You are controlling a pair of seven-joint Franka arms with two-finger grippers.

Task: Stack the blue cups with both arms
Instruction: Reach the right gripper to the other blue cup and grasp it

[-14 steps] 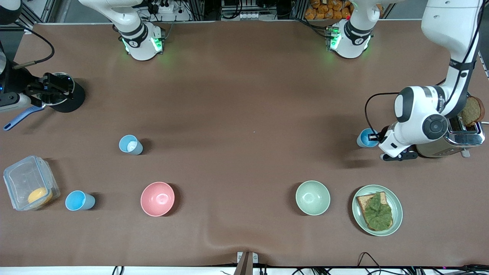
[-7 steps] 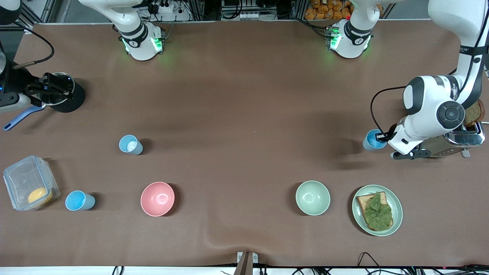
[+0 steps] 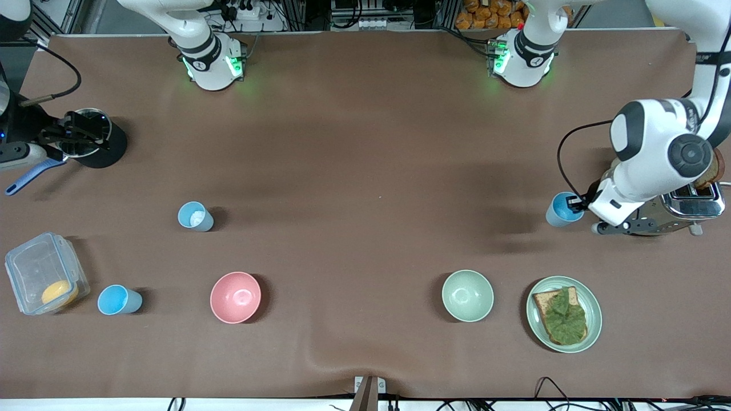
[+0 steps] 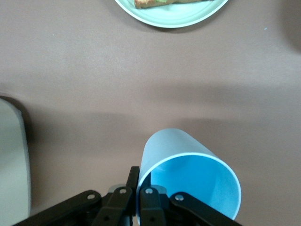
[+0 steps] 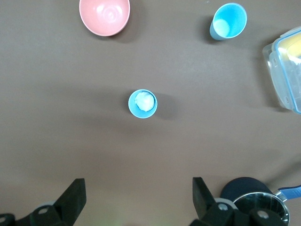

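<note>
You are getting even, bright overhead light across the brown table (image 3: pixel 365 142). Soft shadows are falling beside each object, toward the middle of the table: see the pink bowl (image 3: pixel 235 297) and the pale cup (image 3: pixel 195 216). A broad, faint shadow is lying under the held cup (image 3: pixel 562 210). Green lamps are glowing at both arm bases, tinting the cloth. No glare is washing anything out. In the left wrist view the held cup's rim is staying sharp.
</note>
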